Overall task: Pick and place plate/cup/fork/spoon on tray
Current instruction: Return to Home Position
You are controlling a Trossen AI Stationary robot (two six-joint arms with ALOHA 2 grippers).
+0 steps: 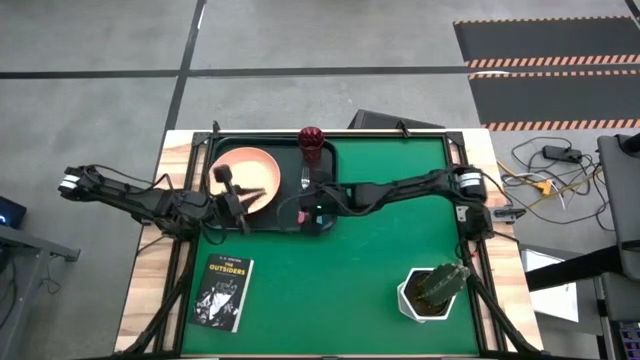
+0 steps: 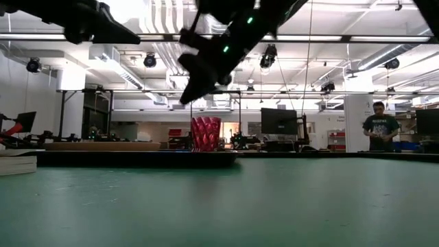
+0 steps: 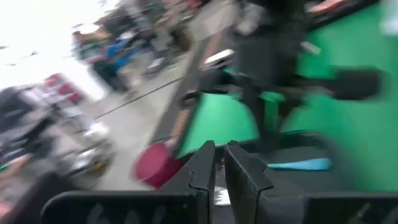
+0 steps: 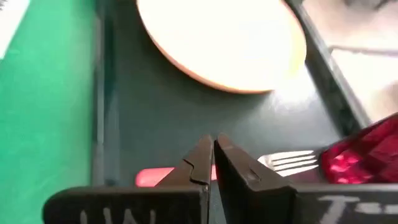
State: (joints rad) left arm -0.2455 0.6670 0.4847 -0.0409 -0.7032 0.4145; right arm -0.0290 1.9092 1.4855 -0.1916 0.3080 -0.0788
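Dark rectangular rimmed tray (image 1: 262, 140), far-left on the green-topped table (image 1: 350, 270), holds round peach plate (image 1: 255, 165), maroon cup (image 1: 311, 140), pink-handled fork (image 4: 289, 162) and teal-handled spoon (image 3: 298, 165); left tool (image 3: 219, 149) and right tool (image 4: 213, 142) above it, both pinched closed and empty; open-ceiling lab behind, one person (image 2: 379, 127) standing.

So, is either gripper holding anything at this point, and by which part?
Nothing. Right gripper shut and empty, fork lying free on the tray; left gripper empty too.

a book (image 1: 223, 292) and potted cactus (image 1: 432, 290) on green mat (image 1: 340, 285).
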